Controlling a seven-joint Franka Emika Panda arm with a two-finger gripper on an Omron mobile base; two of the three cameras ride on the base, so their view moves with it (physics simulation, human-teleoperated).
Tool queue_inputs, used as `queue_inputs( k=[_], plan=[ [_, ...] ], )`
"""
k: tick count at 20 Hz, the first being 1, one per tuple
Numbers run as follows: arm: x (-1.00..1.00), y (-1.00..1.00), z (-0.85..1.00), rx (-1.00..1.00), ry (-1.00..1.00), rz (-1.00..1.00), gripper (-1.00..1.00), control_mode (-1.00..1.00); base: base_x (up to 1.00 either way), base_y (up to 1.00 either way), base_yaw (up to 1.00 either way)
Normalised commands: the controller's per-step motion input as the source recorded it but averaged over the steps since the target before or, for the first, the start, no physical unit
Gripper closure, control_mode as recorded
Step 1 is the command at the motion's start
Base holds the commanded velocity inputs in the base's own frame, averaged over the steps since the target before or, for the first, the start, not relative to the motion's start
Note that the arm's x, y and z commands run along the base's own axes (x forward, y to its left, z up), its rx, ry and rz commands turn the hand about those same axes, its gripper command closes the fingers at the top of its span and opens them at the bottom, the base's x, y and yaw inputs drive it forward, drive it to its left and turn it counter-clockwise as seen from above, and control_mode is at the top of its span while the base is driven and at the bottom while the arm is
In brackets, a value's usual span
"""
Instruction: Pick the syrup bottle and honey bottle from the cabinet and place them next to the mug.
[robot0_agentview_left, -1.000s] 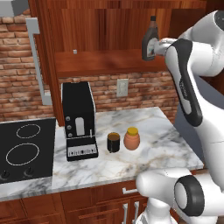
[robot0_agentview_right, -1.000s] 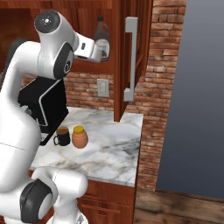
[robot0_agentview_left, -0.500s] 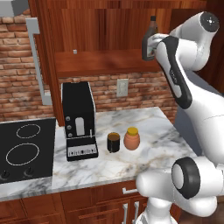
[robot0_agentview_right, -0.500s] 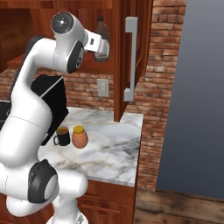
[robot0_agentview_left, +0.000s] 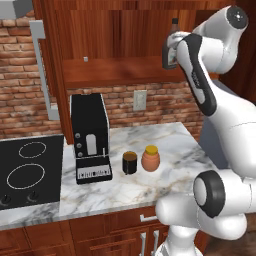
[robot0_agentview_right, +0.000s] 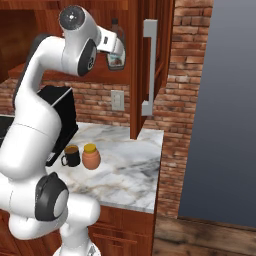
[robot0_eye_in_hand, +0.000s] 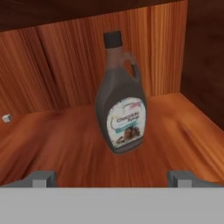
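Note:
The syrup bottle (robot0_eye_in_hand: 121, 109), dark brown with a black cap and a pale label, stands upright on the cabinet shelf (robot0_eye_in_hand: 65, 144). My gripper (robot0_eye_in_hand: 111, 178) is open just in front of it, one fingertip on each side and the bottle a little beyond them. From the base the syrup bottle (robot0_agentview_left: 173, 37) (robot0_agentview_right: 117, 45) shows partly behind my hand. On the marble counter the squat orange honey bottle (robot0_agentview_left: 150, 159) (robot0_agentview_right: 90, 156) stands close beside the dark mug (robot0_agentview_left: 130, 163) (robot0_agentview_right: 71, 156).
A tall black coffee machine (robot0_agentview_left: 90, 137) stands left of the mug, with a black stove top (robot0_agentview_left: 27, 172) beyond it. The open cabinet doors carry long grey handles (robot0_agentview_left: 42, 70) (robot0_agentview_right: 148, 65). The counter ends at a brick wall (robot0_agentview_right: 175, 110) on the right.
My arm's elbow has swung upward while the hand stayed at the shelf by the syrup bottle. The jaws have stayed open.

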Motion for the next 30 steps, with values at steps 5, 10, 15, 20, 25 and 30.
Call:
queue_inputs(
  k=[5,10,15,20,25,30],
  plan=[
    [0.09,0.08,0.0,0.0,0.01,-0.1,-1.0,-1.0,0.0,0.0,0.0],
    [0.02,0.28,0.0,-0.04,0.0,-0.13,-1.0,-1.0,0.0,0.0,0.0],
    [0.1,0.29,0.0,-0.05,0.04,-0.14,-1.0,-1.0,0.0,0.0,0.0],
    [0.06,0.12,0.0,-0.07,0.11,-0.19,-1.0,-1.0,0.0,0.0,0.0],
    [0.16,0.08,0.0,-0.06,0.14,-0.22,-1.0,-1.0,0.0,0.0,0.0],
    [0.19,0.02,0.0,-0.05,0.11,-0.19,-1.0,-1.0,0.0,0.0,0.0]
  ],
)
